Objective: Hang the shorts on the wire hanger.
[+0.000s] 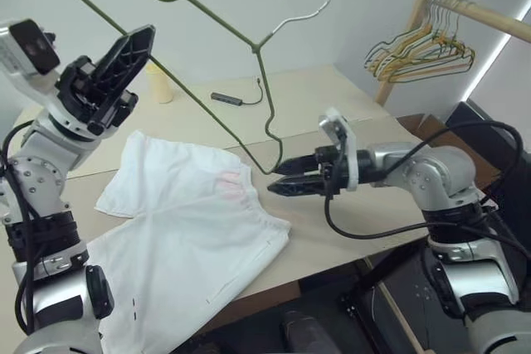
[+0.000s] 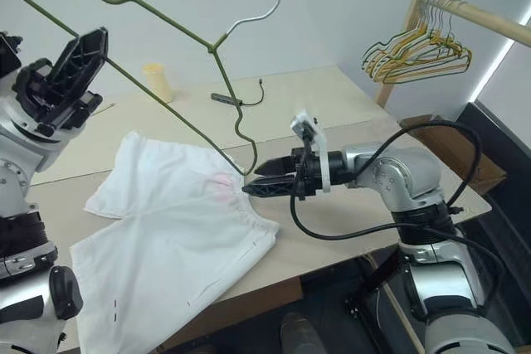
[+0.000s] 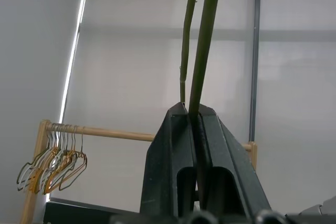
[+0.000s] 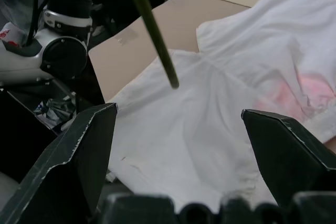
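Observation:
The white shorts [image 1: 182, 238] lie flat on the table, waistband with a pink smudge toward the right. My left gripper [image 1: 143, 39] is raised at the upper left, shut on the olive wire hanger [image 1: 256, 47]; in the left wrist view its fingers [image 3: 173, 145] pinch the wire [image 3: 202, 51]. The hanger slants up over the table, and its lower corner hangs just above the waistband. My right gripper [image 1: 274, 181] is level and points left at the waistband, open and holding nothing. In its wrist view the wire [image 4: 152, 30] crosses above the shorts [image 4: 210, 129].
A wooden rack with bunched yellow, orange and green hangers [image 1: 423, 51] stands at the back right. A pale cup [image 1: 159, 84] and a small black cable [image 1: 228, 99] lie on the beige table [image 1: 348, 97]. A cardboard box [image 1: 423, 126] sits beyond the table's right edge.

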Available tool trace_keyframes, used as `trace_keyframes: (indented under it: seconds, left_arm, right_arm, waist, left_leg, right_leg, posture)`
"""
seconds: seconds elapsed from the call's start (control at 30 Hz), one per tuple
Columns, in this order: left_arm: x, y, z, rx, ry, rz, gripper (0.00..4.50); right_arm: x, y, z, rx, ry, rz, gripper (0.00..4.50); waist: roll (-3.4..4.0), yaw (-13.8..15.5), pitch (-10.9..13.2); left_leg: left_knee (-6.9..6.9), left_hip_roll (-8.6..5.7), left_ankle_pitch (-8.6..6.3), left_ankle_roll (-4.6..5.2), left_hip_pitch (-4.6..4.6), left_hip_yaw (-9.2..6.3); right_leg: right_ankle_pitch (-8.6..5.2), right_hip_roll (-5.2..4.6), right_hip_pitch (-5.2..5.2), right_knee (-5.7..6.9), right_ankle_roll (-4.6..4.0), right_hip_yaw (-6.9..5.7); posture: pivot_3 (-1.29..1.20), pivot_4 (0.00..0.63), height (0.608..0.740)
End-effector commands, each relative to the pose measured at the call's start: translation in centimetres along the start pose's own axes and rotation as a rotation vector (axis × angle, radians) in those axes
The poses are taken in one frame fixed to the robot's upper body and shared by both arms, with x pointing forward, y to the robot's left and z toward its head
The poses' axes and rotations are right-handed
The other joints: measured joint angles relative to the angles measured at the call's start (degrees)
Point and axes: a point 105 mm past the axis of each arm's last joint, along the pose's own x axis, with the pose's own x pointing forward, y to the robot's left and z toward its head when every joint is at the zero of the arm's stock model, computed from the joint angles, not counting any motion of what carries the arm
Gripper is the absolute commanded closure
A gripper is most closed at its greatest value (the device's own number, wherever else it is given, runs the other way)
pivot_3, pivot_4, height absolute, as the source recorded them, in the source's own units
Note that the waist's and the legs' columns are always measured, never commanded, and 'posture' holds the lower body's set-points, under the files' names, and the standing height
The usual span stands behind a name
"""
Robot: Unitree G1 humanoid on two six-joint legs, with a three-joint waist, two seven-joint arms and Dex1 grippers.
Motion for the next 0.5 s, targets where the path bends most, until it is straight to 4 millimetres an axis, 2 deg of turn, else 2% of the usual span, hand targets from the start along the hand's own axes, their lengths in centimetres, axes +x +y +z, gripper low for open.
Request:
trace_keyframes:
  seconds: [0.03, 0.2, 0.5]
  left_arm:
    - [0.8, -0.6, 0.6, 0.035, -0.007, -0.038, 4.5]
    - [0.9, -0.7, 0.2, 0.031, -0.006, -0.049, 4.5]
    - [1.3, -0.7, -0.3, 0.028, -0.011, -0.061, 4.5]
  right_arm:
    - [-0.3, 0.4, 1.9, -0.057, -0.042, 0.004, 0.08]
    - [-0.1, 1.0, 2.4, -0.076, -0.044, 0.035, 0.08]
    - [0.1, 1.7, 3.2, -0.101, -0.056, 0.062, 0.08]
  waist:
    - [0.0, 0.4, 0.0]
    - [0.01, 0.9, 0.0]
    - [0.01, 0.9, 0.0]
  left_leg:
    - [0.01, 0.0, 0.0, 0.0, -0.05, -0.01]
    - [0.17, -0.05, 0.01, 0.0, -0.65, -0.02]
    - [0.17, -0.05, 0.01, 0.0, -0.63, -0.02]
  right_leg:
    - [0.01, 0.0, -0.03, 0.0, -0.02, -0.02]
    - [0.19, -0.02, -0.74, 0.22, -0.22, 0.01]
    - [0.2, -0.02, -0.73, 0.23, -0.24, 0.0]
  posture:
    - [-0.2, 0.0, 0.74]
    - [-0.21, 0.0, 0.74]
    - [-0.22, 0.0, 0.74]
